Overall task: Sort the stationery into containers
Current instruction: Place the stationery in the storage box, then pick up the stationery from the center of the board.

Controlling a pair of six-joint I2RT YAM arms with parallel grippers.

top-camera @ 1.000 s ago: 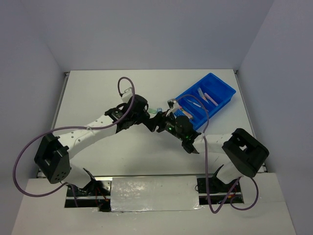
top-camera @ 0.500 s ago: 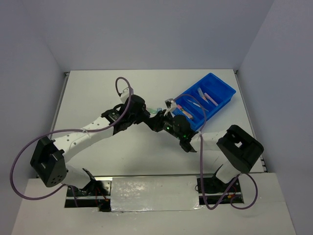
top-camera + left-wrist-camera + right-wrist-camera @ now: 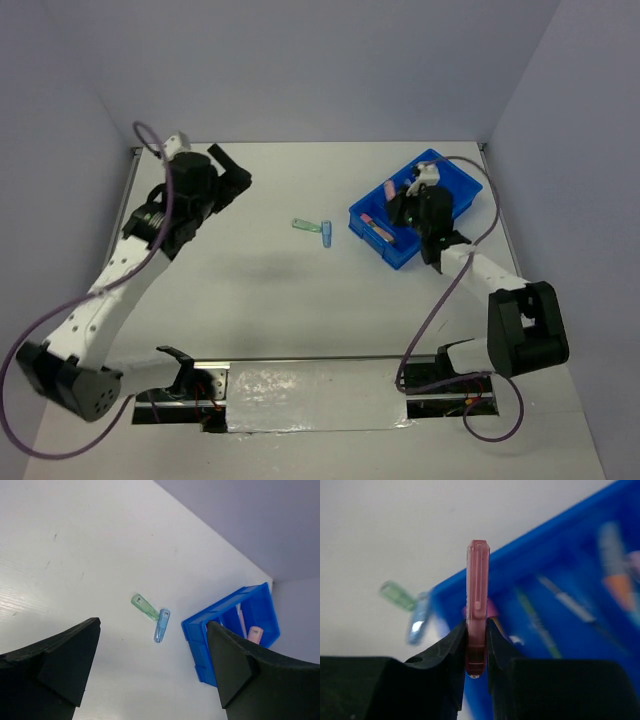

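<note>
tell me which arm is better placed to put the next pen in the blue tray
Right. The right fingers pinch a pink pen just above the blue tray. The left fingers are open, empty and far from the tray.

The overhead camera looks down from behind; both close wrist cameras face the bright blue rectangular plastic tray (image 3: 455, 178).
</note>
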